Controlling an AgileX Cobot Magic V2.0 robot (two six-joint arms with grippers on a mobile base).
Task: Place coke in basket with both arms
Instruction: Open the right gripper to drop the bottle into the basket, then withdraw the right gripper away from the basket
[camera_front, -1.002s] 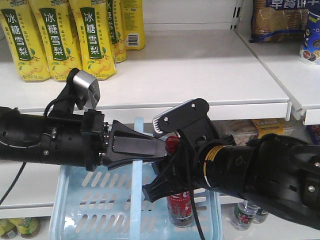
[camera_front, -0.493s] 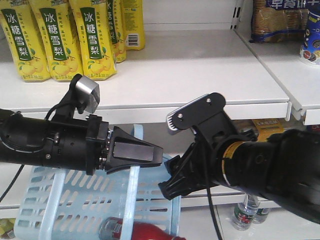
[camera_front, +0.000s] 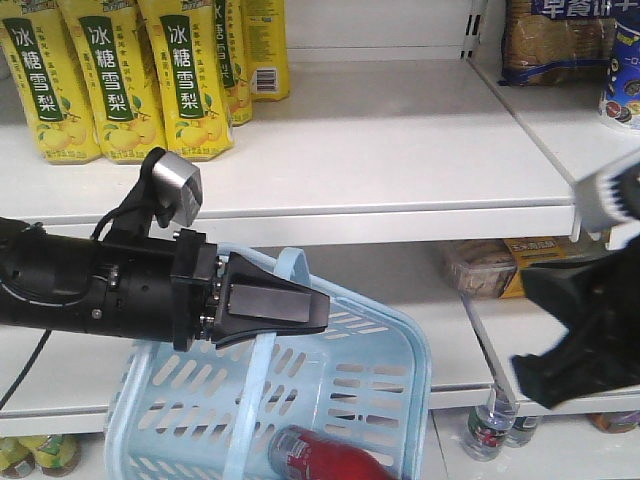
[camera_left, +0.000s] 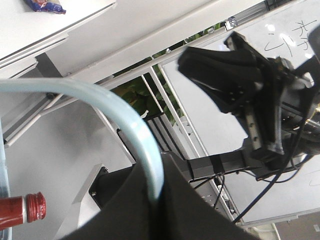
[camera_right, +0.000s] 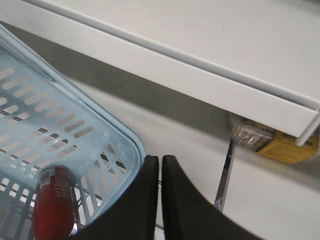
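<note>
White metal store shelving (camera_front: 400, 150) fills the front view, with tall yellow pear-drink cartons (camera_front: 185, 80) standing on its upper board. In front of the lower board the pale blue slotted plastic shopping basket (camera_front: 390, 380) hangs tilted. Whether its base rests on anything is out of view.

The black wedge-shaped left gripper (camera_front: 322, 310) is clamped tight on the basket's thin blue swing handle (camera_left: 125, 120), which runs straight in between its jaws. The black right gripper (camera_right: 159, 159) is beside the basket's corner, outside the rim. Its jaws are drawn together to a thin slit and carry nothing.

The small red-labelled coke bottle (camera_front: 320, 460) lies on its side on the basket floor.

The placing itself looks done, and this seems to be the closing step. The next move likely calls for a steady left arm that keeps or levels the load without rolling the bottle. The right arm should keep clear of the rim.
</note>
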